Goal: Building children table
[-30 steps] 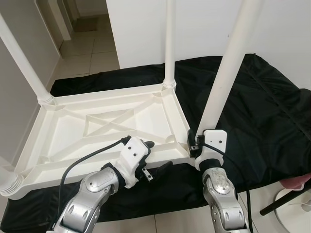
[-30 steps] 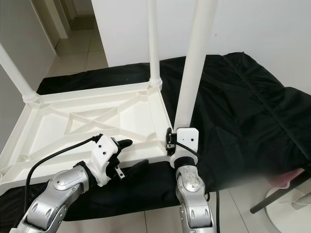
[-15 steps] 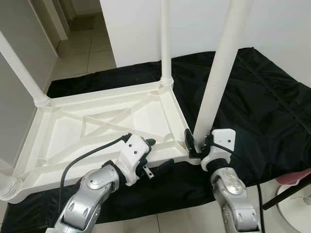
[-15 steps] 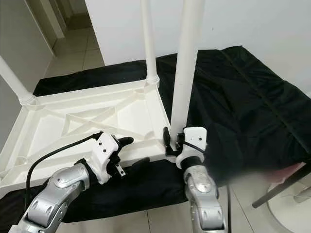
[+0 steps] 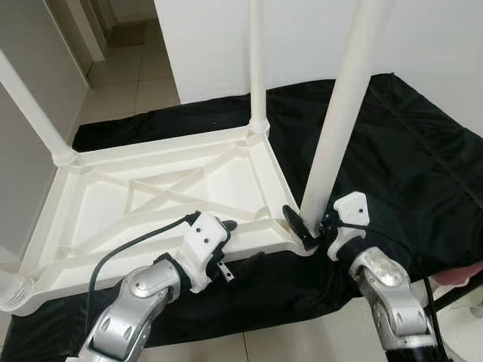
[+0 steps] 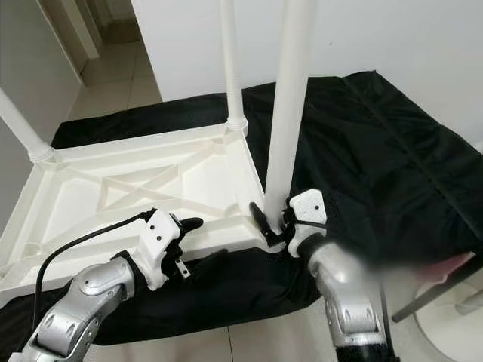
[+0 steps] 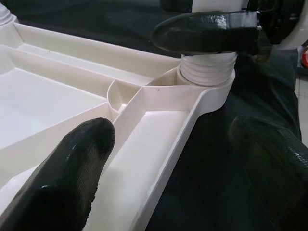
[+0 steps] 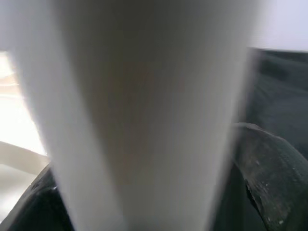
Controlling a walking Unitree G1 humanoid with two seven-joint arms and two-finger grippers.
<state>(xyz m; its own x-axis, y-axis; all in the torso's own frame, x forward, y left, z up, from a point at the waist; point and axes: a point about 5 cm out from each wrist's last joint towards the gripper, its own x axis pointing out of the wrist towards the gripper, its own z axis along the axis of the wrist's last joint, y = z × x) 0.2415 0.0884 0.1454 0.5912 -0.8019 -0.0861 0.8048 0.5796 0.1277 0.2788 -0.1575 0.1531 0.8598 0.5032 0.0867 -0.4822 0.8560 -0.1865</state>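
Table leg (image 5: 338, 128) within right hand (image 5: 311, 226)

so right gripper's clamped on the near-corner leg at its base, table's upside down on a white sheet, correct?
Two things are off: the sheet is black, not white, as the left eye view shows. And the right gripper is open around the leg at its base, not clamped on it. The rest stands: the table lies upside down.

Table top (image 5: 166, 188): white moulded plastic, smooth, slight sheen | leg (image 5: 343, 113): same plastic | cloth (image 5: 407, 151): black, faintly shiny, creased | my fingers (image 7: 72, 168): black shiny rubber | floor (image 5: 143, 83): glossy tile
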